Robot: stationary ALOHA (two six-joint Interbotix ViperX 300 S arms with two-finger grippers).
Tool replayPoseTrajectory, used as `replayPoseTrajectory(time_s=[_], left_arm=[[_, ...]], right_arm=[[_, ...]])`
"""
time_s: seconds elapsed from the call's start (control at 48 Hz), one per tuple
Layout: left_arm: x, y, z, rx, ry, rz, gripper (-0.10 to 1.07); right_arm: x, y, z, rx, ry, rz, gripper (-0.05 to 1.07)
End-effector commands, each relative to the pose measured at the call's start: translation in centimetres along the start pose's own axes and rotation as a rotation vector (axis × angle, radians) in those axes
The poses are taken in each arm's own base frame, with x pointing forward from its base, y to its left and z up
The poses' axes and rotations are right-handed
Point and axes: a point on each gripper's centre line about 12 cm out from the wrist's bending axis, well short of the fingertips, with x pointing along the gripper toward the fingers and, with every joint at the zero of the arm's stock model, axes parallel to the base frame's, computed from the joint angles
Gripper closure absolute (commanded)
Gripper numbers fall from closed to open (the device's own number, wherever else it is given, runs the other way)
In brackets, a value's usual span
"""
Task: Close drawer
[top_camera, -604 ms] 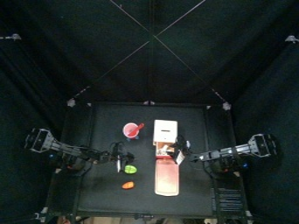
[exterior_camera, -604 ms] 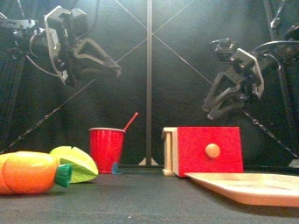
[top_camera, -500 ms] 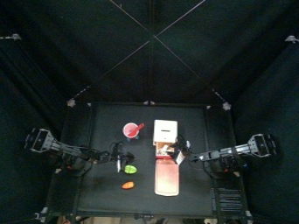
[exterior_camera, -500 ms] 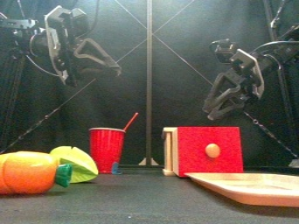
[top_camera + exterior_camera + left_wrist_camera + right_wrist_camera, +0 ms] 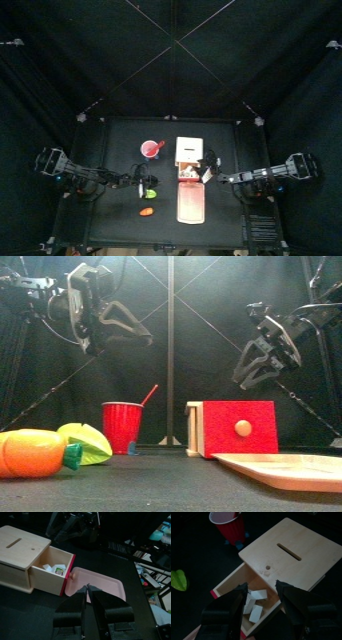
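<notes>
Drawer (image 5: 251,604) stood open from cream cabinet (image 5: 291,554), centre frame | likely light, rigid, free-sliding; push its red front panel (image 5: 238,428) | both hands released, hovering above.

Red cup (image 5: 123,426) — orange (image 5: 32,453), green lumps (image 5: 88,442)

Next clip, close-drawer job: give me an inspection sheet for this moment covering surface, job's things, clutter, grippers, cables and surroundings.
Surface: small black table, dark and matte.
Job's things: cream cabinet with a slot in its top; its pinkish-red drawer is pulled out toward the table's front, small white pieces lying inside.
Clutter: red cup with a straw, green lump and orange lump, all left of the cabinet.
Grippers: left gripper raised, empty, jaws partly apart; right gripper raised above the open drawer, jaws wide, empty.
Cables: nothing seen on the table.
Surroundings: black curtains; shelving beyond them in the left wrist view.
</notes>
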Motion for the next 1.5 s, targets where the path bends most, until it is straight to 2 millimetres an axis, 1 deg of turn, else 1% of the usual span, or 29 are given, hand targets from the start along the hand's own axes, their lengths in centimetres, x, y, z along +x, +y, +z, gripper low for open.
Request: replayPoseTrajectory(time_s=[0.0,0.104,0.229,0.333,0.417,0.438,0.521,0.604,0.688,0.771,0.812,0.938,1.042,1.125,1.208,1.312,1.396,1.479], left_arm=[[1.2,-0.4,1.0,-0.004,-0.023,0.0,0.42],[2.4,0.0,1.3,-0.007,-0.034,0.02,0.42],[4.3,1.4,1.9,-0.027,-0.071,0.077,0.42],[6.4,2.5,2.2,-0.052,-0.108,0.134,0.42],[7.9,3.0,2.9,-0.063,-0.129,0.154,0.42],[8.4,3.4,3.5,-0.073,-0.144,0.165,0.42],[9.7,4.6,4.5,-0.087,-0.168,0.194,0.42],[10.8,5.7,5.5,-0.115,-0.178,0.221,0.42],[11.8,7.1,6.5,-0.167,-0.173,0.256,0.42],[12.6,8.7,6.7,-0.211,-0.13,0.283,0.43],[13.0,9.7,6.9,-0.239,-0.101,0.298,0.43],[14.0,12.2,7.2,-0.283,-0.022,0.316,0.48],[14.9,13.5,7.4,-0.302,0.029,0.316,0.52],[15.5,14.0,7.8,-0.306,0.051,0.309,0.55],[16.2,14.4,8.0,-0.306,0.079,0.297,0.56],[17.1,15.1,8.0,-0.308,0.121,0.288,0.56],[17.6,15.6,7.6,-0.317,0.159,0.285,0.56],[17.9,16.0,7.1,-0.325,0.187,0.285,0.56]], right_arm=[[-0.3,0.1,0.9,0.018,-0.03,0.0,0.19],[-0.3,0.1,0.8,0.021,-0.024,-0.002,0.19],[-0.5,0.4,0.7,0.023,-0.013,0.019,0.19],[-1.2,1.5,0.4,0.017,0.004,0.091,0.19],[-1.8,2.5,-0.4,-0.001,0.033,0.158,0.19],[-2.0,2.7,-0.5,-0.004,0.037,0.174,0.19],[-2.7,3.5,-1.2,-0.027,0.056,0.227,0.19],[-3.0,3.6,-2.2,-0.044,0.082,0.248,0.19],[-3.2,3.6,-2.6,-0.05,0.094,0.257,0.19],[-3.5,3.4,-2.8,-0.035,0.101,0.258,0.19],[-3.5,3.3,-2.8,-0.023,0.105,0.256,0.19],[-3.8,3.1,-3.3,-0.003,0.122,0.257,0.19],[-4.0,3.2,-3.7,-0.022,0.132,0.271,0.2],[-4.1,3.3,-4.1,-0.041,0.134,0.277,0.25],[-4.1,3.2,-4.2,-0.048,0.136,0.279,0.34],[-4.1,3.2,-4.3,-0.051,0.139,0.277,0.49],[-4.0,3.3,-4.5,-0.054,0.15,0.285,0.62],[-4.0,3.5,-4.8,-0.058,0.163,0.293,0.72]])
